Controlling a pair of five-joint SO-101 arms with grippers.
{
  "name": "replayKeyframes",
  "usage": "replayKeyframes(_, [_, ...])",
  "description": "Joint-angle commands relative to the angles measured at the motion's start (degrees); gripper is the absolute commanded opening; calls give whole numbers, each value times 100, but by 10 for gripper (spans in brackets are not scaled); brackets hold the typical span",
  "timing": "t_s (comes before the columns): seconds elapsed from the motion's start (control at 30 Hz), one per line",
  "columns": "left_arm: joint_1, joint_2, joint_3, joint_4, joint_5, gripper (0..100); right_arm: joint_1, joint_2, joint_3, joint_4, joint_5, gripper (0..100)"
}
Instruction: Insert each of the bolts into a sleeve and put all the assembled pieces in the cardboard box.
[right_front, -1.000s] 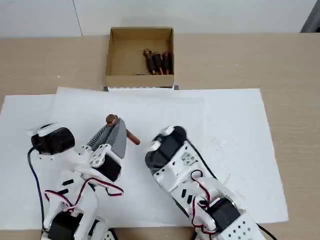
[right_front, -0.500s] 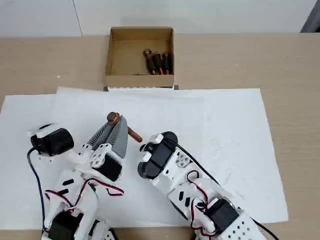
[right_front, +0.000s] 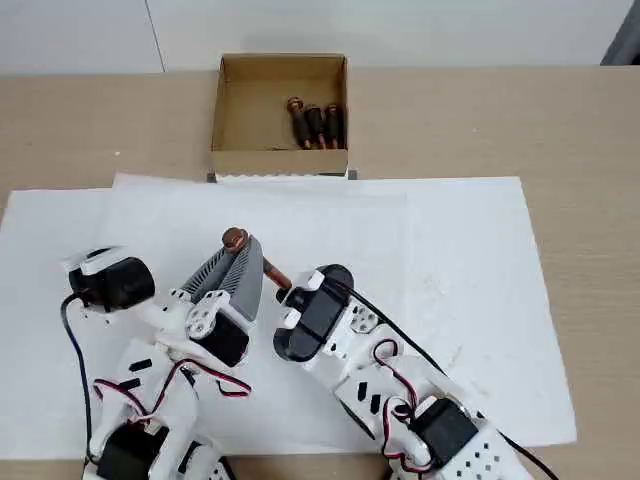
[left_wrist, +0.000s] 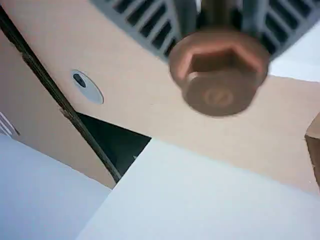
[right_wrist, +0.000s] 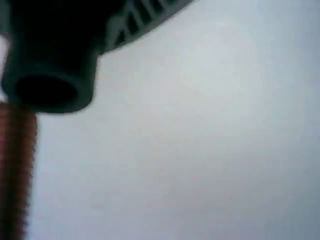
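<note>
My left gripper (right_front: 240, 264) is shut on a copper bolt (right_front: 236, 240) above the white paper, with the hex head toward the box and the threaded tip (right_front: 277, 280) pointing at the other arm. The bolt's head (left_wrist: 217, 75) hangs close before the left wrist view, between grey ribbed fingers (left_wrist: 145, 20). My right gripper (right_front: 290, 296) holds a black sleeve (right_wrist: 50, 75) whose open mouth sits right at the bolt's thread (right_wrist: 15, 170). The cardboard box (right_front: 245, 120) at the back holds three assembled pieces (right_front: 315, 122).
Overlapping white paper sheets (right_front: 450, 260) cover the front of the wooden table (right_front: 560, 120). Both arm bases and their cables crowd the near edge. The box's left half is bare.
The right arm has swung left, bringing the sleeve to the bolt's threaded tip. The left gripper with the bolt has shifted slightly right.
</note>
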Motion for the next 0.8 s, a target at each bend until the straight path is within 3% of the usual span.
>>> replayKeyframes(0.0, [0,-70,-31,0,9,7,-4,-57,-299,-163,62,2])
replayKeyframes(0.77, [35,-70,207,-35,0,7,259,-57,-536,-145,185,2])
